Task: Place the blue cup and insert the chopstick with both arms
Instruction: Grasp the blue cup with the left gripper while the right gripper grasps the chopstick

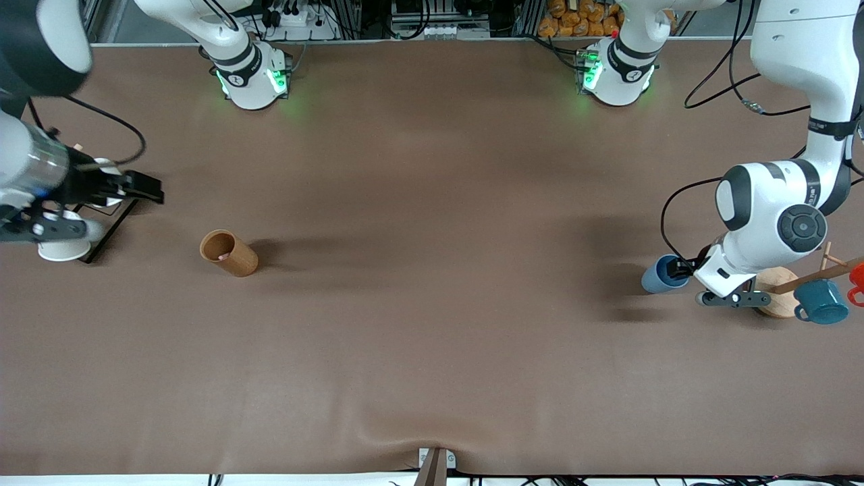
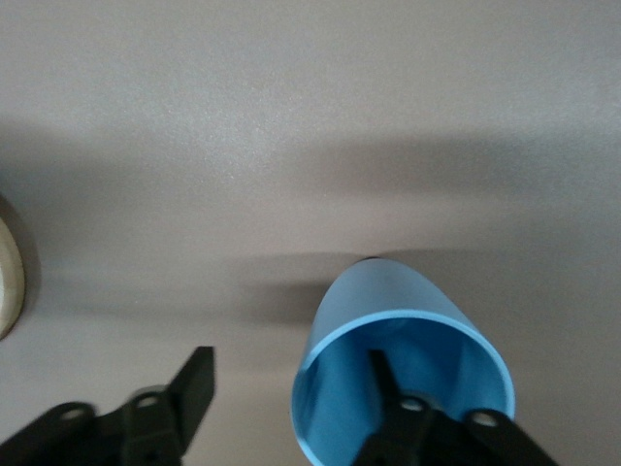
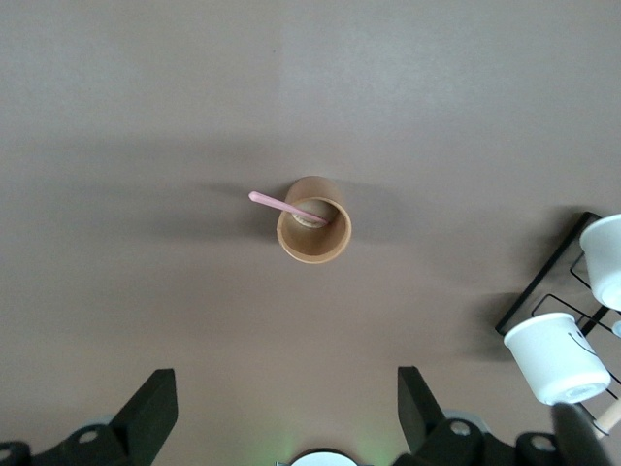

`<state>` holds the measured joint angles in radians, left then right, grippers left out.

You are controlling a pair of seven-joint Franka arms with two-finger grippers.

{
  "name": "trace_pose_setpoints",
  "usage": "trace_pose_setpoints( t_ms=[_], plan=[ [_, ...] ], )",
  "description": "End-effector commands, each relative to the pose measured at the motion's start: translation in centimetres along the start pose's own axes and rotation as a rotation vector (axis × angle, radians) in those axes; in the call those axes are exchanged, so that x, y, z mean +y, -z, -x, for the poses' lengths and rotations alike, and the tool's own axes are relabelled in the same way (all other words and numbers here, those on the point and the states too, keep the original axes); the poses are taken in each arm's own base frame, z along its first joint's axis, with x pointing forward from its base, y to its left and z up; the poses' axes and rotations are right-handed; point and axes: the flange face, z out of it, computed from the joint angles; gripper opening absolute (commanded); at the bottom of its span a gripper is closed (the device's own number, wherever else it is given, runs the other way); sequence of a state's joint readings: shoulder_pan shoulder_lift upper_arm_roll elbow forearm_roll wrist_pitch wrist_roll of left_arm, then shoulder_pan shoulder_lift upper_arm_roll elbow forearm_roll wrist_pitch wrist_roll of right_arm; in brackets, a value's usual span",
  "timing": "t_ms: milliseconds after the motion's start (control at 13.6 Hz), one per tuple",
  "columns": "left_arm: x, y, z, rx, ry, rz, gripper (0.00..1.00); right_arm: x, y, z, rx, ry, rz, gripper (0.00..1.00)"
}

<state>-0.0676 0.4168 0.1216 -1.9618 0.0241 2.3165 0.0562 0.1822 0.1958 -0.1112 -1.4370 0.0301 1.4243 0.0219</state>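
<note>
Left gripper (image 1: pixel 677 271) low at left arm's end of counter (image 1: pixel 432 304); fingers apart, 1 finger (image 2: pixel 388 388) inside blue cup (image 1: pixel 660 274), other outside, cup not clamped; cup at 9 o'clock of teal mug (image 1: pixel 822 302). Right gripper (image 1: pixel 138 187) over white cup rack (image 1: pixel 101 236) at right arm's end; fingers wide apart, holding nothing. Chopstick (image 3: pixel 286 207) leaning in tan cup (image 1: pixel 229 253), tip over rim.

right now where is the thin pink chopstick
The thin pale pink chopstick stands tilted in the tan wooden cylindrical cup, toward the right arm's end of the table.
</note>
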Motion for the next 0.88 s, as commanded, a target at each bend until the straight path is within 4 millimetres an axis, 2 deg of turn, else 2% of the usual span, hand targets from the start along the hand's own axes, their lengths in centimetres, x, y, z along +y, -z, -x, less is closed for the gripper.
trace_pose_setpoints(
  t_ms=[0, 147, 295, 442, 516, 663, 811],
  plan=[
    [0.2, 0.3, -0.4, 0.012, 0.003, 0.014, 0.00, -1.4, -2.3, -2.2, -0.004, 0.015, 0.022, 1.00],
    [0.9, 1.0, -0.4, 0.024, -0.009, 0.017, 0.00, -1.6, -5.3, -4.6, -0.015, 0.011, 0.031, 1.00],
    [3.4, 3.7, -0.4, 0.047, -0.054, 0.033, 0.00, -3.1, -7.8, -6.3, -0.012, -0.011, 0.067, 1.00],
    [8.1, 6.2, -0.1, 0.034, -0.114, 0.059, 0.00, -4.8, -11.0, -8.2, -0.011, -0.127, 0.113, 1.00],
    [10.3, 7.0, 0.0, 0.031, -0.124, 0.069, 0.00, -5.0, -11.9, -8.5, -0.016, -0.179, 0.135, 1.00],
    [16.4, 8.9, 0.4, 0.043, -0.141, 0.101, 0.00, -4.9, -13.3, -9.6, 0.000, -0.197, 0.153, 1.00],
    [22.7, 9.7, 1.7, 0.040, -0.172, 0.127, 0.00, -4.7, -15.1, -10.7, 0.006, -0.195, 0.162, 1.00]
  ],
)
